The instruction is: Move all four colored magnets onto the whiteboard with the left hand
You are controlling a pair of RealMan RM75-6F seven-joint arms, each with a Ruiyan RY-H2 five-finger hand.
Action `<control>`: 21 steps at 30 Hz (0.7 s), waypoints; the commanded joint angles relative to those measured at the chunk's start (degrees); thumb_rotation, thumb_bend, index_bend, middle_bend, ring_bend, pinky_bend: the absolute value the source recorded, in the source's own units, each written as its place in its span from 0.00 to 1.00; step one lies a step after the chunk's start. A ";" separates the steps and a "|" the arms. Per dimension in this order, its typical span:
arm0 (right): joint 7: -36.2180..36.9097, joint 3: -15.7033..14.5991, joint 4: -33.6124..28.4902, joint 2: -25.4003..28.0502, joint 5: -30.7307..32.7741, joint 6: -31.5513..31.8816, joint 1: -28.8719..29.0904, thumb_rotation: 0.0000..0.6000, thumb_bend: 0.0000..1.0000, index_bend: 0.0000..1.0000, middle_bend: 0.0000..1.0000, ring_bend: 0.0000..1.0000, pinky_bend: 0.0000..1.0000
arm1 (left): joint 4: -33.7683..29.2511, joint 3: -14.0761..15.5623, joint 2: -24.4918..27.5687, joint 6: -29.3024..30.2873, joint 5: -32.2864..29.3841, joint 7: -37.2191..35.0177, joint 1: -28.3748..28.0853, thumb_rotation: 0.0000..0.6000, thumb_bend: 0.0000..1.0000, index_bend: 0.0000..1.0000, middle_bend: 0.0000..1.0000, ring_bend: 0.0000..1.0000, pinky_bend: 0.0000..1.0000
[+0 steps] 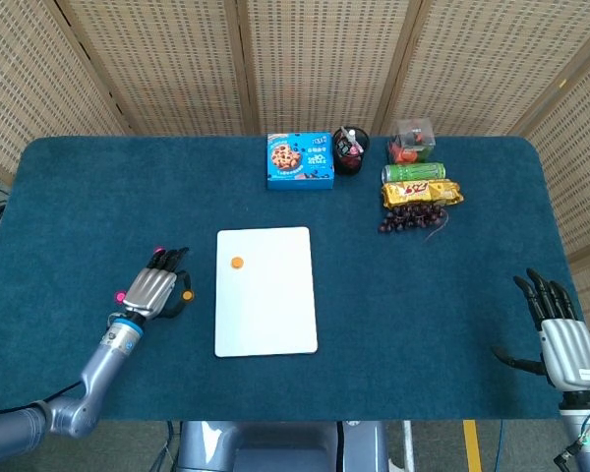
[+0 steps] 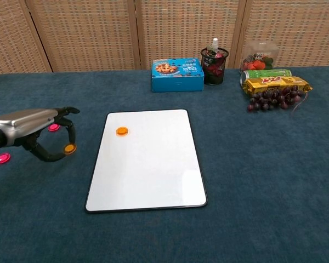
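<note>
We count one orange magnet (image 2: 122,131) already on the whiteboard (image 2: 148,170), upper left of its face. Our left hand (image 2: 35,127) pinches a second orange magnet (image 2: 69,148) left of the board. Two pink magnets (image 2: 2,159) wait at far left. Our right hand (image 1: 560,329) rests spread, holding nothing. Blue cloth table (image 2: 263,181), wicker screens (image 2: 88,33) behind.

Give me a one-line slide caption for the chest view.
Left hand pinches an orange magnet beside the whiteboard, which already holds another.
</note>
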 commanded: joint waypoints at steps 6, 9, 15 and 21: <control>0.02 0.05 -0.09 0.06 0.28 -0.26 0.05 1.00 0.16 0.00 0.00 0.00 0.00 | -0.95 -7.08 -2.50 -4.27 -7.99 6.28 -7.32 1.00 0.36 0.59 0.00 0.00 0.00; 0.23 0.10 -0.13 0.14 0.59 -0.61 0.14 1.00 0.16 0.00 0.00 0.00 0.00 | 2.97 -10.22 -6.37 -6.63 -12.62 9.16 -12.14 1.00 0.36 0.59 0.00 0.00 0.00; 0.58 0.14 -0.23 0.33 0.96 -1.16 0.27 1.00 0.16 0.00 0.00 0.00 0.00 | 7.81 -12.10 -11.35 -6.99 -17.85 13.64 -17.32 1.00 0.36 0.59 0.00 0.00 0.00; 0.87 0.10 -0.30 0.52 1.01 -1.41 0.34 1.00 0.16 0.00 0.00 0.00 0.00 | 11.14 -12.63 -14.62 -6.36 -23.76 18.19 -20.52 1.00 0.36 0.59 0.00 0.00 0.00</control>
